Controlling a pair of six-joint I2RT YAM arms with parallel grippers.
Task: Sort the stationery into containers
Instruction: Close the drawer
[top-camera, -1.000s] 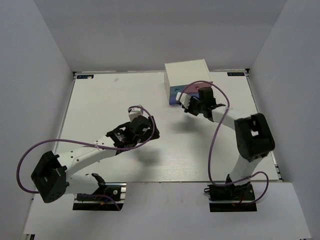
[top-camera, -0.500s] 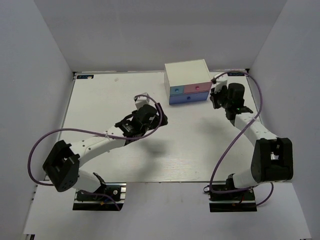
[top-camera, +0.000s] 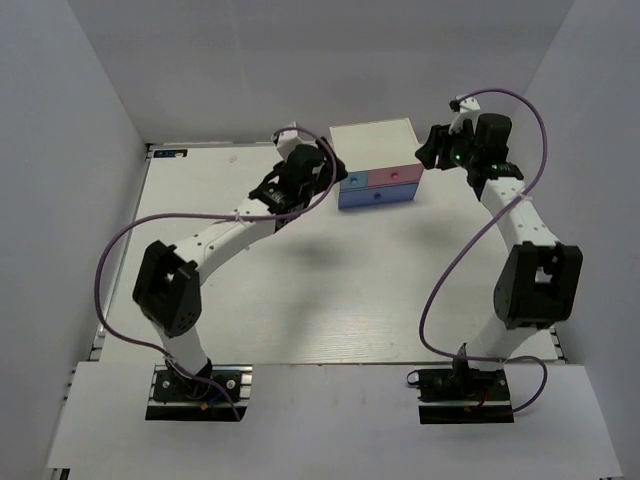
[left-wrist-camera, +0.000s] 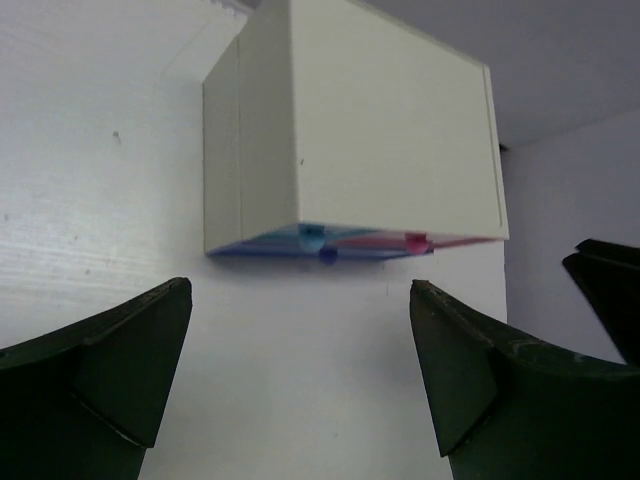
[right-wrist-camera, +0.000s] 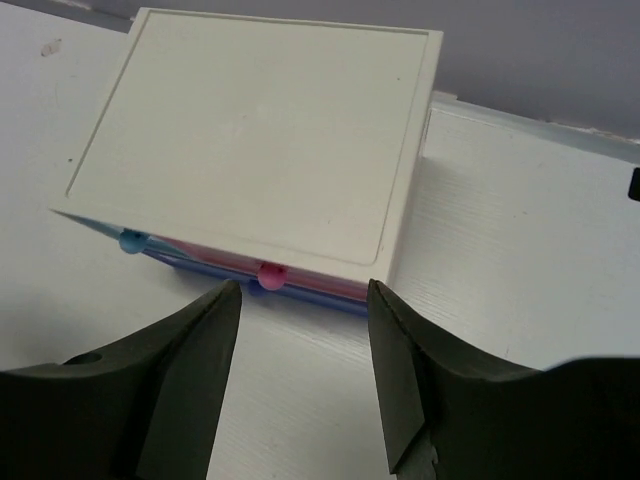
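Observation:
The containers are one white box (top-camera: 372, 142) of small drawers at the back of the table. Its teal, pink (top-camera: 399, 175) and blue (top-camera: 378, 196) fronts sit flush. My left gripper (top-camera: 326, 166) hovers just left of the box, jaws wide open and empty. In the left wrist view the box (left-wrist-camera: 370, 130) lies ahead of the left gripper (left-wrist-camera: 300, 290). My right gripper (top-camera: 431, 151) hangs by the box's right side, open and empty. The right wrist view shows the box (right-wrist-camera: 260, 130) and a pink knob (right-wrist-camera: 270, 275) beyond the right gripper (right-wrist-camera: 303, 290). The stationery is out of view.
The white table (top-camera: 300, 290) is walled in at the back and on both sides. Purple cables (top-camera: 440, 290) loop off both arms. The box stands close to the back wall (top-camera: 300, 80).
The right gripper left the pink drawer, which now sits flush, rose to the box's right and opened. The left arm swung from mid-table to the box's left side.

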